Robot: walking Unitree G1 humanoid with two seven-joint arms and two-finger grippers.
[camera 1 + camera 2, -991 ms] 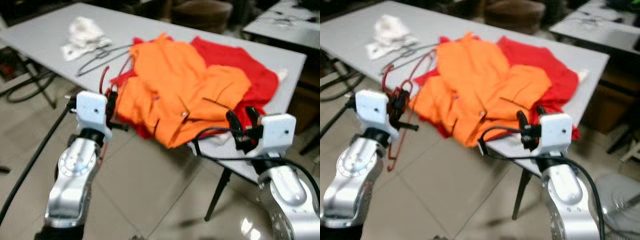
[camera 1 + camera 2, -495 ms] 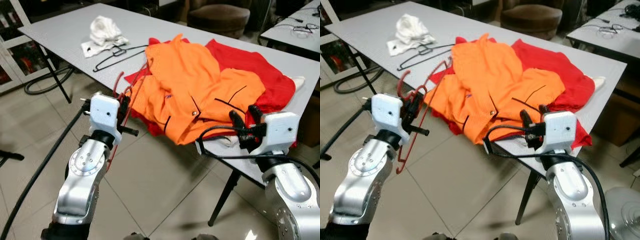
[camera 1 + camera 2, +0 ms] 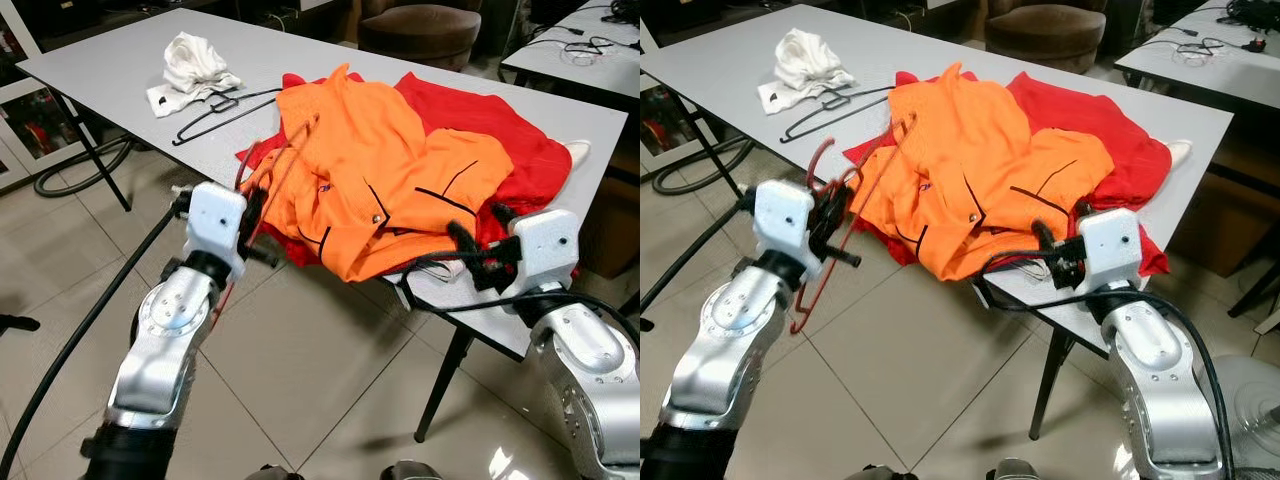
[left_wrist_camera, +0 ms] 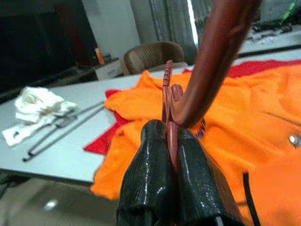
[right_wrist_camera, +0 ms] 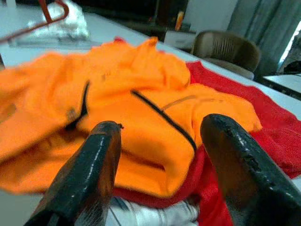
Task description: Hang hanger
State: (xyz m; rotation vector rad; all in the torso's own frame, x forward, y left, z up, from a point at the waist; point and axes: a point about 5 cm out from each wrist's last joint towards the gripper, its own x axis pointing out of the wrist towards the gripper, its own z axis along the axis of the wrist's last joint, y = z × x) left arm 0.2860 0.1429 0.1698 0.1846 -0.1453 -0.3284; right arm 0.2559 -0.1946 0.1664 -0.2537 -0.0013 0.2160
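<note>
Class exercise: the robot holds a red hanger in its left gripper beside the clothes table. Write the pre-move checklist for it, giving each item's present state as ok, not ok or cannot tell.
1. Left gripper shut on the red hanger: ok.
2. Right gripper open and free to help: ok; its fingers stand apart with nothing between them.
3. Orange garment within reach on the table: ok; it lies on the red cloth near the table's edge.
4. Red hanger free of the garment: cannot tell; its upper end overlaps the orange cloth.
5. Black hanger out of the way: ok; it lies apart beside the white cloth.
6. A rail to hang on: cannot tell.
</note>
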